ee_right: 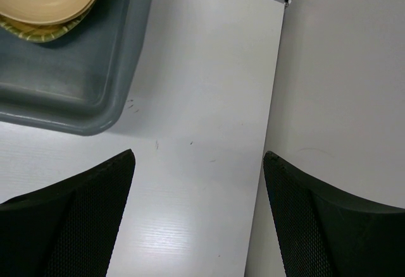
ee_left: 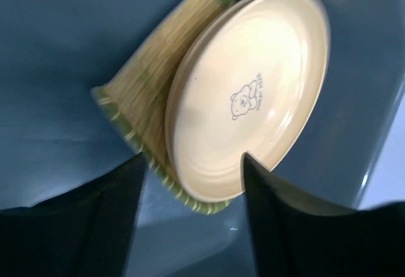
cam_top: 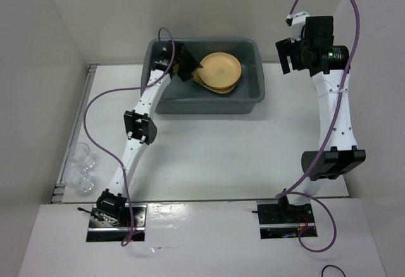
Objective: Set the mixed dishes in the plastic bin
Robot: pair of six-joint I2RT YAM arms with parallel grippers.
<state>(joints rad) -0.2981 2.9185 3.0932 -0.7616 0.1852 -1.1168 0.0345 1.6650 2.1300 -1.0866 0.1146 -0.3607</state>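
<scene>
Plates (cam_top: 219, 69) lie stacked on bamboo tray (ee_left: 144, 90) inside bin (cam_top: 209, 105) at 12 o'clock, so left fingers (ee_left: 104, 226) hang apart, empty, over them; right fingers (ee_right: 73, 223) apart, parked clear at 2 o'clock; clear cups (cam_top: 82, 164) wait on tabletop (cam_top: 209, 157) at 9 o'clock.

Bright, even light; soft, slightly blurred close-ups.

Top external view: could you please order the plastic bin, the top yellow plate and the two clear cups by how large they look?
1. plastic bin
2. top yellow plate
3. farther clear cup and nearer clear cup: they look alike, so I won't rank them.
</scene>
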